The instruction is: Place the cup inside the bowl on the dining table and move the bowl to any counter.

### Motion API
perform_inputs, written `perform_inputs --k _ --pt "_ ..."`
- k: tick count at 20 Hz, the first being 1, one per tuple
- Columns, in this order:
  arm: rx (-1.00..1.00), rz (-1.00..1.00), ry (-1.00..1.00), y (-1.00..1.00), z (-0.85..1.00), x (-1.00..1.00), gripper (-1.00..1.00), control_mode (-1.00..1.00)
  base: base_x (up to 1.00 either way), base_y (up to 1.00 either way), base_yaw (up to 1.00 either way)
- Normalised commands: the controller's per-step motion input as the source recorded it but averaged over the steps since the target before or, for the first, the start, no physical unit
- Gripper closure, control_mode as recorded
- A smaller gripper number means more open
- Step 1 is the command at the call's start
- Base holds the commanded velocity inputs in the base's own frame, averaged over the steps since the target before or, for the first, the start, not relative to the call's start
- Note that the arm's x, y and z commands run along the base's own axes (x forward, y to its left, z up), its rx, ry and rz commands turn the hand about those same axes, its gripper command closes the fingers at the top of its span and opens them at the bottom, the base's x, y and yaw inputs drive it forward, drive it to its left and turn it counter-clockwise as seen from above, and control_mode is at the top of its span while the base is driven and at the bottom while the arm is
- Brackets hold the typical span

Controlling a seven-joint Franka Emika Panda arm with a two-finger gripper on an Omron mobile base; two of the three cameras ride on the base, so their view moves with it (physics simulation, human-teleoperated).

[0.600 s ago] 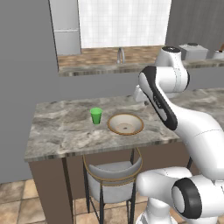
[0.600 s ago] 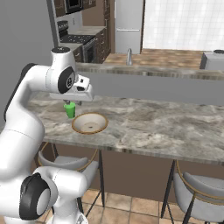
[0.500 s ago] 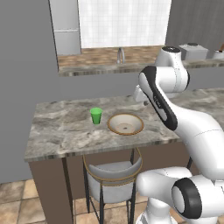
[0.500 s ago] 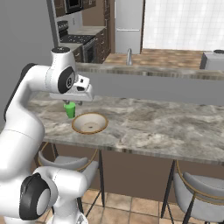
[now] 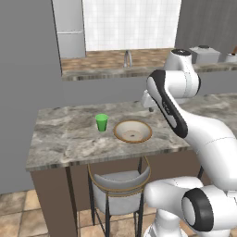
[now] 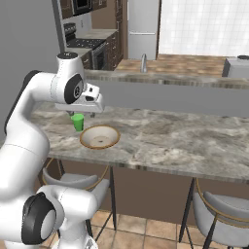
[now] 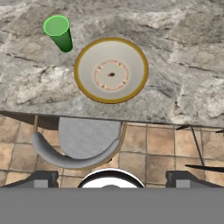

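Note:
The green cup (image 5: 101, 122) stands upright on the marble dining table (image 5: 65, 134), just left of the tan-rimmed bowl (image 5: 133, 131). The bowl is empty, with its cream inside showing. My gripper (image 6: 80, 112) hangs above the table, on the near side of the cup and bowl and touching neither. In the hand view I look straight down on the cup (image 7: 59, 33) and the bowl (image 7: 111, 70). My gripper (image 7: 112, 178) is open, its fingertips (image 7: 43, 178) wide apart with nothing between them.
A grey stool (image 5: 119, 185) is tucked under the table below the bowl, and another stool (image 6: 219, 214) stands further right. Behind a grey ledge runs a back counter (image 6: 180, 65) with a faucet (image 5: 126, 58). The table's right half (image 6: 185, 141) is bare marble.

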Motion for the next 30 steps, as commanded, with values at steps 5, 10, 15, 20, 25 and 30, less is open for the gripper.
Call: perform_inputs --k 5,10,15,20,25,30 --pt "0.00 0.00 0.00 0.06 0.00 0.00 -1.00 -1.00 0.00 0.00 0.00" --pt "0.00 -0.01 0.00 0.18 -0.02 0.00 -1.00 -1.00 0.00 0.00 0.00" --pt "0.00 -0.04 0.00 0.40 -0.06 0.00 -1.00 -1.00 0.00 0.00 0.00" --pt "0.00 -0.02 0.00 0.33 -0.01 0.00 -1.00 -1.00 0.00 0.00 0.00" --pt "0.03 -0.02 -0.06 0.26 0.00 0.00 -1.00 -1.00 0.00 0.00 0.00" --pt "0.11 -0.01 -0.11 0.16 0.00 0.04 -1.00 -1.00 0.00 0.00 0.00"
